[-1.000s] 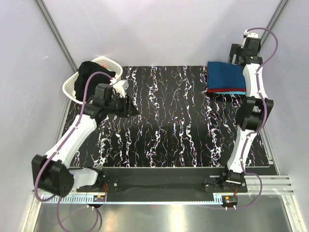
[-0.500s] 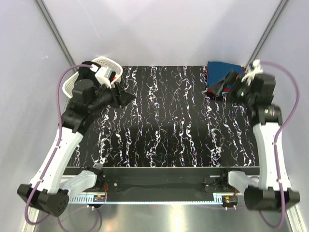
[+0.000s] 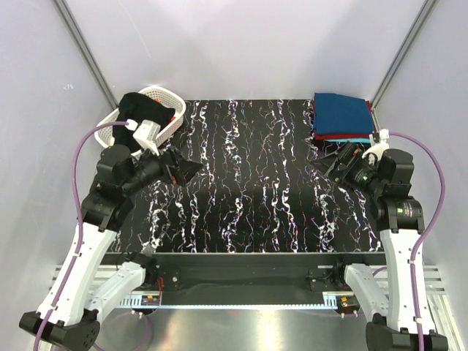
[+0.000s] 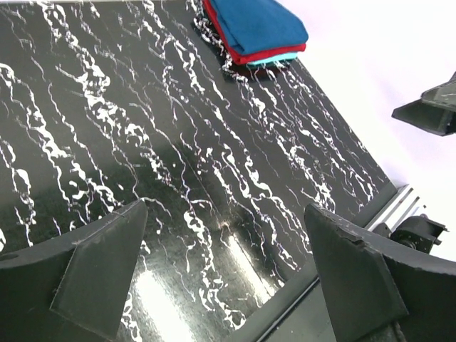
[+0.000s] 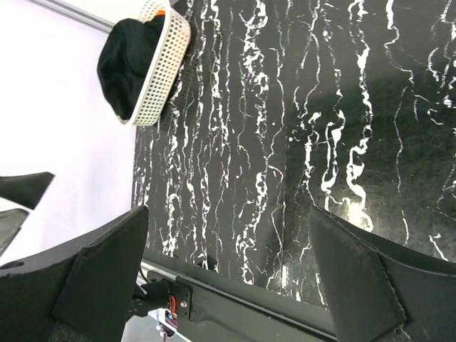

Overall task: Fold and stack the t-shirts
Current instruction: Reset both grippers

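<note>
A folded stack of t-shirts lies at the back right of the table: blue on top, red under it, turquoise at the bottom. It also shows in the left wrist view. A dark, nearly black cloth fills the white lattice basket at the back left, which the right wrist view shows too. My left gripper is open and empty above the left of the table. My right gripper is open and empty, just in front of the stack and apart from it.
The black marbled mat covers the table. Grey walls close in the back and sides. A metal rail runs along the near edge by the arm bases.
The right arm has drawn back from the stack toward the near side, and the stack lies flat again. The left gripper has moved slightly nearer, away from the basket.
</note>
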